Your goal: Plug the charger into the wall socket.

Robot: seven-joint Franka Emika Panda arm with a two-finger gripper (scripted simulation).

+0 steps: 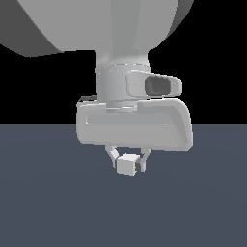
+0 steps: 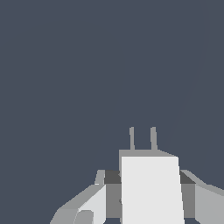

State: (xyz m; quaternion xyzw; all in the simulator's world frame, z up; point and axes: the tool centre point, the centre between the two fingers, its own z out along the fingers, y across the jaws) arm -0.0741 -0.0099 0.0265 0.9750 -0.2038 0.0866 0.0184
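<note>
- The charger (image 1: 127, 165) is plain white-grey, with two grey prongs (image 2: 142, 138).
- The tool (image 1: 128, 161) and arm (image 1: 120, 82) are pale grey; finger pads (image 2: 112, 176) dark grey.
- The ground (image 1: 48, 202) is flat slate blue, under black.

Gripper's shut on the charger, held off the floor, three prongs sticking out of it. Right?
Not quite: the wrist view shows two prongs, not three. The rest holds: the gripper is shut on the charger, held off the floor in the exterior view.
</note>
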